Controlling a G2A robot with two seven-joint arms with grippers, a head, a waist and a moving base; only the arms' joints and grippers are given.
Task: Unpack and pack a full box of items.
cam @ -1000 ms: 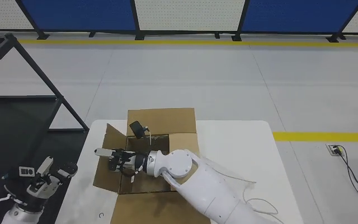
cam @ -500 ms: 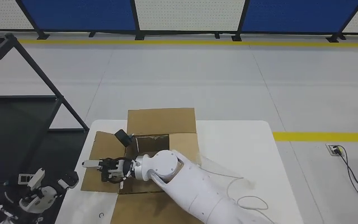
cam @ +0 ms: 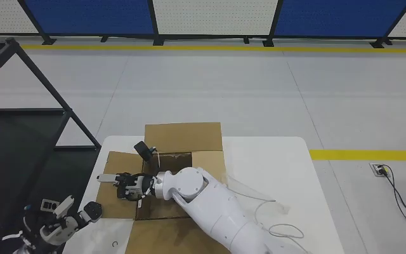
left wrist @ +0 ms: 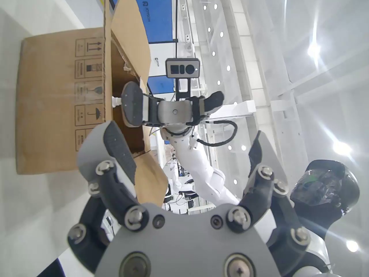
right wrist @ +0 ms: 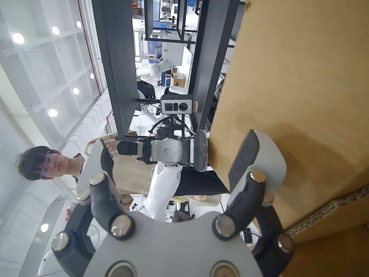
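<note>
Plainly, the cardboard box sits flaps-open on the white desk. The right pincer is spread wide at the box's left flap, one finger over the cardboard. Off the desk's left edge, the left pincer hangs spread too.

The brown corrugated cardboard box is matt, dry paperboard. One cut edge shows a rough fluted core, and a side panel carries flat black print. The white table top looks smooth, with a faint sheen. The left gripper and right gripper each have a dull grey metal base plate set with shiny metal screws. Their fingers have smooth pale plastic shells on black links and are faced with black, finely grained rubbery pads.
</note>
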